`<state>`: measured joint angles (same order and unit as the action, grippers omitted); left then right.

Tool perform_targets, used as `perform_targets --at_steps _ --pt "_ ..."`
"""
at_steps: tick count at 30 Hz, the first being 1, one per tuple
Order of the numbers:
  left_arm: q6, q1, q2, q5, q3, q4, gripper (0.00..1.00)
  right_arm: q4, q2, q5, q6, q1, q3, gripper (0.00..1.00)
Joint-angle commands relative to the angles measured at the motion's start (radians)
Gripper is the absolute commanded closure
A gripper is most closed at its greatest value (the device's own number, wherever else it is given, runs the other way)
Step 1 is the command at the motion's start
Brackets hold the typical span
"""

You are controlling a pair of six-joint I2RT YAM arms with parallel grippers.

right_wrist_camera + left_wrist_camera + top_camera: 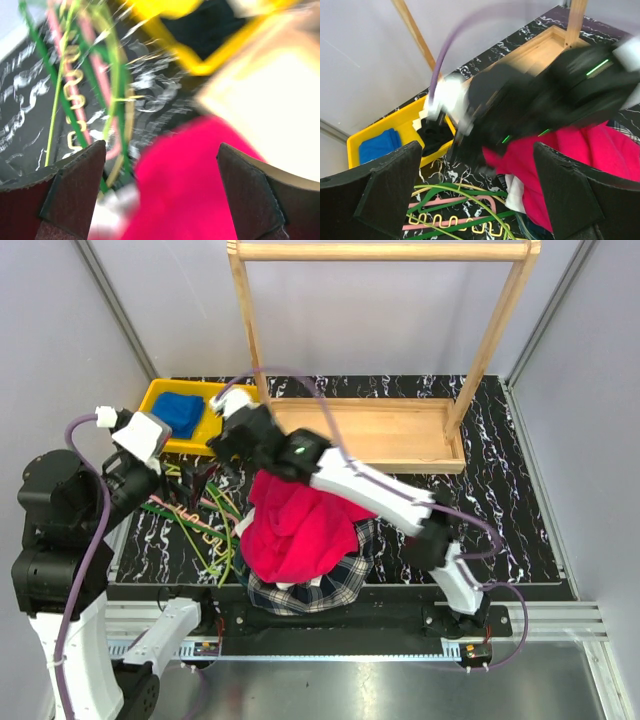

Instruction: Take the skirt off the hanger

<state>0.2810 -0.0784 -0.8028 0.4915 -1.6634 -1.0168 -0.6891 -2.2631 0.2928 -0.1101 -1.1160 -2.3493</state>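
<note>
Plaid skirt (335, 585) lay at tabletop's near edge, under a red garment (300, 525). Right gripper (161, 147) hung near the hanger pile (195, 520), jaws wide, empty; left gripper (477, 150) wide too. Prob. between grabs. Next needs a pinch on skirt's waistband; its hanger unseen.

Bright, even light throughout; the right wrist view is smeared by motion blur.

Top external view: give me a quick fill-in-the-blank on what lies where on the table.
The blue cloth lies in the ____ bin.
The pink garment is heaped on a ____ skirt.
The loose hangers lie on the pile's ____ side.
Missing words: yellow; plaid; left.
</note>
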Motion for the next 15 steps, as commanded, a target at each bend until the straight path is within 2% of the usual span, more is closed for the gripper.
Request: perform_targets --at_steps 1,2,4,5,9,15 --pt "-0.022 0.005 -0.058 -0.114 -0.022 0.043 0.01 -0.295 0.359 0.345 -0.080 -0.004 -0.030 0.00" --pt "-0.025 0.005 -0.073 -0.119 -0.022 0.058 0.01 -0.321 0.448 0.417 -0.079 -0.005 -0.021 0.00" --pt "-0.049 0.005 -0.090 -0.129 -0.039 0.070 0.01 -0.383 0.538 0.469 -0.085 -0.005 -0.016 0.00" --pt "-0.075 0.005 -0.113 -0.130 -0.050 0.078 0.01 -0.394 0.633 0.497 -0.086 -0.004 -0.005 0.00" --pt "-0.134 0.005 -0.165 -0.152 -0.082 0.081 0.01 -0.414 0.876 0.477 -0.132 -0.005 0.063 0.00" --pt "-0.148 0.006 -0.121 -0.202 0.034 0.080 0.01 -0.400 1.198 0.434 -0.302 -0.005 0.321 0.00"
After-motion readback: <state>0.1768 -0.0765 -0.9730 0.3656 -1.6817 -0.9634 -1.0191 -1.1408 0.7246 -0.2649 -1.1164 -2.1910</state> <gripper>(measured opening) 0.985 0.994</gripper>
